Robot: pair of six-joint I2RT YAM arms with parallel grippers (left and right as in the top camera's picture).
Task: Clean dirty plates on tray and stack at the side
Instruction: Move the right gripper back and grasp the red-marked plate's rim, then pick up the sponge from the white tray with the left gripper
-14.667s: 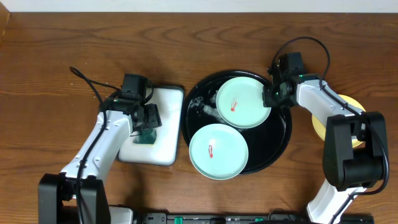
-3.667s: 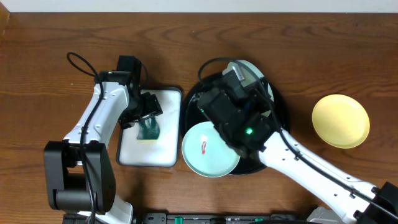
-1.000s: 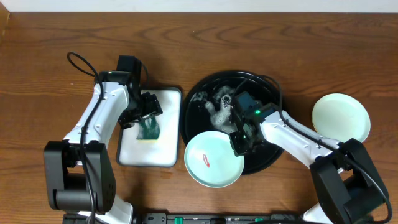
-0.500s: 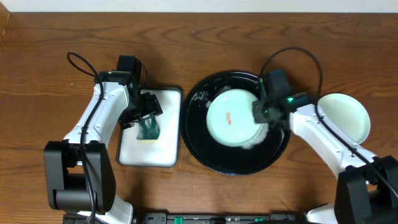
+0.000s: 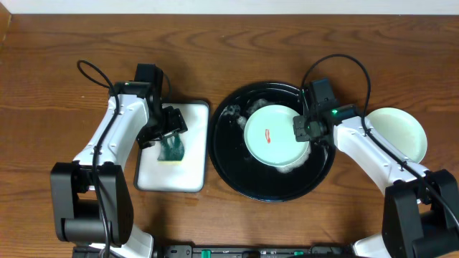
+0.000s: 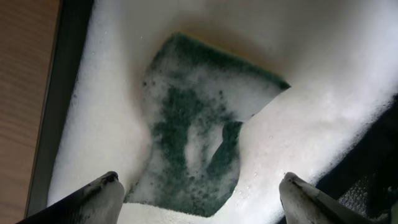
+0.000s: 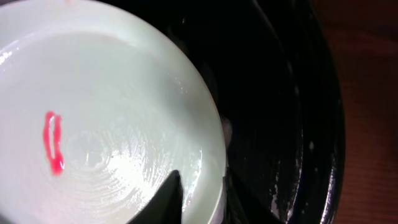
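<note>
From above the count is two arms, one white dish, one sponge, one black tray and two plates in sight, both pale mint.

At the left, the left gripper (image 5: 169, 127) hangs over the white dish (image 5: 188, 172), which lies on the wooden table (image 5: 64, 57) just beside the tray. The left wrist view shows its fingers (image 6: 93, 200) wide apart and holding nothing. The green sponge (image 6: 196, 143) lies below and between them in thick white foam. From overhead the gripper partly covers the sponge. The wrist view shows the suds and the dish's dark rim.

In the middle, the tray (image 5: 237, 172) holds one mint plate (image 5: 269, 150), lying near its middle with a red smear (image 5: 268, 135) at the centre. Foam patches (image 5: 237, 115) sit at the tray's upper left and by the plate's lower edge.

The right gripper (image 5: 304, 130) is at this plate's right rim. Its wrist view shows one dark finger (image 7: 169, 198) over the plate's inner face, close to the rim. The other finger is lost against the black tray, so it cannot be told whether the rim is pinched or loose.

At the far right, the second mint plate (image 5: 398, 132) lies on the table near the tray, its face looking clean. The right arm covers part of its left edge. Whether anything lies beneath it cannot be made out from above.
</note>
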